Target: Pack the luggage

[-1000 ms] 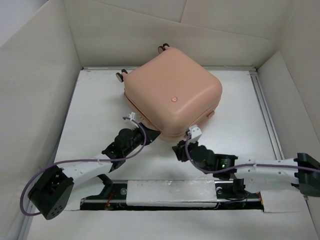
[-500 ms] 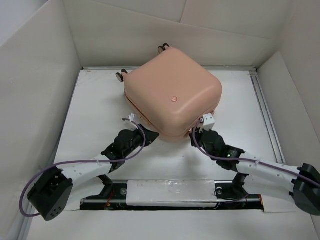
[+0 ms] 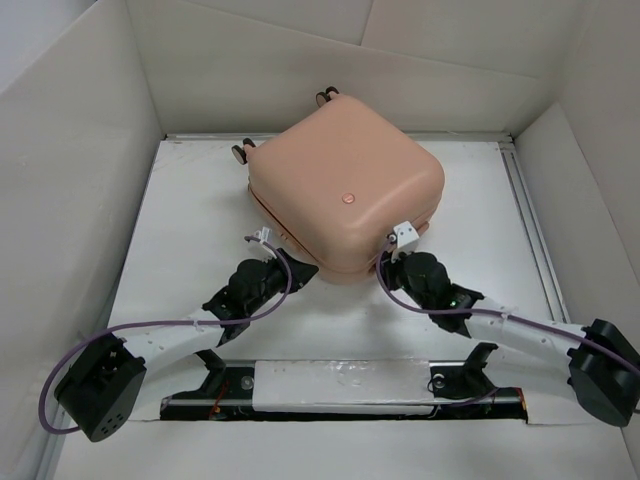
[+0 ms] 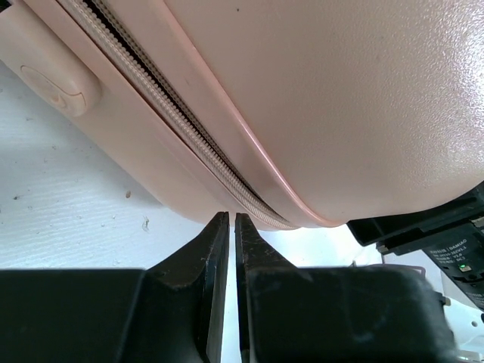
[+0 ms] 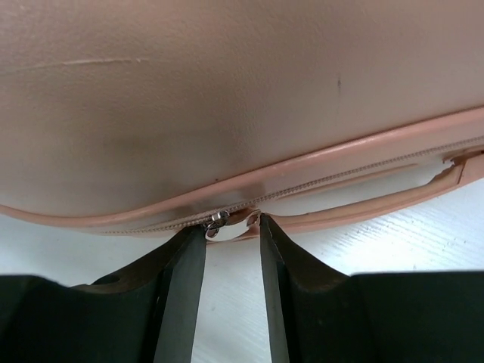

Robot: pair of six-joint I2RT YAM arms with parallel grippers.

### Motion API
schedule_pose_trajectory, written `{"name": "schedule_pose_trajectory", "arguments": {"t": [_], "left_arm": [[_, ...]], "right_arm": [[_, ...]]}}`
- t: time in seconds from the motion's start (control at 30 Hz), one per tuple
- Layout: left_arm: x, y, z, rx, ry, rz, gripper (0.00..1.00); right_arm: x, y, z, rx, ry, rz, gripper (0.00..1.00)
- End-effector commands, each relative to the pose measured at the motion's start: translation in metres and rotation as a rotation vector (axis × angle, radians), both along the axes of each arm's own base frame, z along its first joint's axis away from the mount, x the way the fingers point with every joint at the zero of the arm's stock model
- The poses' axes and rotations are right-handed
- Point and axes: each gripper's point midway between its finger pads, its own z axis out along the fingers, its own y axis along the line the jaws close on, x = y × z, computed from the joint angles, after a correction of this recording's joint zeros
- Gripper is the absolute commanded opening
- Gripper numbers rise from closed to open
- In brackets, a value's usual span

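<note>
Luggage (image 3: 345,190): closed, smooth peach-pink hard shell, rounded corners, toothed zipper seam; toward 12 o'clock on white table (image 3: 190,230).
Left gripper (image 4: 231,227): low at shell's 7 o'clock corner, fingers pressed together (nothing between).
Right gripper (image 5: 232,234): 5 o'clock edge, fingers parted beside metal zipper pull (image 5: 216,221).

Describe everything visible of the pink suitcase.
The luggage is a peach-pink hard shell with rounded corners, lying flat, lid down, on the white table, wheels at its far side, a round button on top. A zip runs round its side; the metal pull sits by the open right gripper; the shut left gripper is at its near edge.
</note>
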Motion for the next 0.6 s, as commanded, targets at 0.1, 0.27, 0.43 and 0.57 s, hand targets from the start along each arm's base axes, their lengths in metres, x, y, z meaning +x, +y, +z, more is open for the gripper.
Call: {"name": "schedule_pose_trajectory", "arguments": {"t": [0.1,0.27,0.43,0.57], "left_arm": [[0.001,-0.001,0.007,-0.005,-0.03,-0.01,0.04],[0.001,-0.003,0.006,-0.007,-0.028,-0.02,0.03],[0.0,-0.012,0.01,-0.019,-0.042,-0.042,0.01],[0.007,-0.021,0.016,-0.027,-0.054,-0.043,0.0]], "right_arm": [[0.027,0.014,0.051,0.092,-0.158,0.032,0.33],[0.029,0.01,0.065,0.148,-0.235,0.018,0.02],[0.012,0.017,0.076,0.22,-0.249,0.075,0.0],[-0.033,0.042,0.055,0.229,-0.117,0.199,0.0]]}}
